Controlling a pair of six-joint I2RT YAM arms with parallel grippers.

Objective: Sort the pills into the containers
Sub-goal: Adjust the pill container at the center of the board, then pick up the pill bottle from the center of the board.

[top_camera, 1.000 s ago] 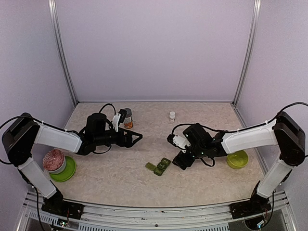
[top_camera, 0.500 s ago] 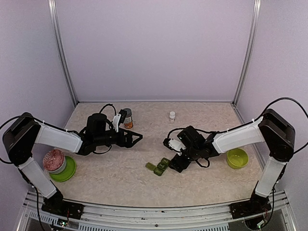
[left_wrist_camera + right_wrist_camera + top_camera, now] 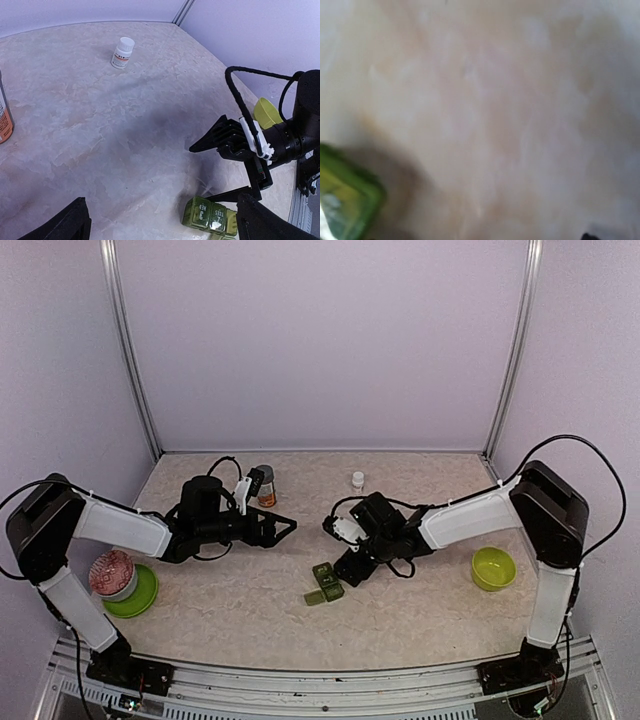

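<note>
the olive-green pill box (image 3: 324,583) lies on the table (image 3: 430,620) a little toward 6 o'clock from the middle in the top view, as a short strip of joined compartments with the lid at one end open and the other lids closed. in the left wrist view the same pill box (image 3: 210,215) shows white letters on its lids. the right gripper (image 3: 345,567) is low over the table at about 1 o'clock of the pill box, just beside it. its jaws stand open with nothing between them, as the left wrist view shows, and its lower finger (image 3: 227,194) is right next to the box. i cannot tell if they touch. the right wrist view is very blurred and shows only the table surface and a green corner of the box (image 3: 345,202) at 8 o'clock of the picture. the left gripper (image 3: 286,530) is at about 10 o'clock of the pill box, well apart from it, wide open and empty, pointing toward the right gripper. a white bottle (image 3: 358,480) stands at 12 o'clock near the back wall, an amber bottle (image 3: 265,487) at 11 o'clock, and a lime-green bowl (image 3: 493,568) at 3 o'clock. a green plate (image 3: 140,595) with a pink-lidded jar (image 3: 112,575) is at 9 o'clock.
</note>
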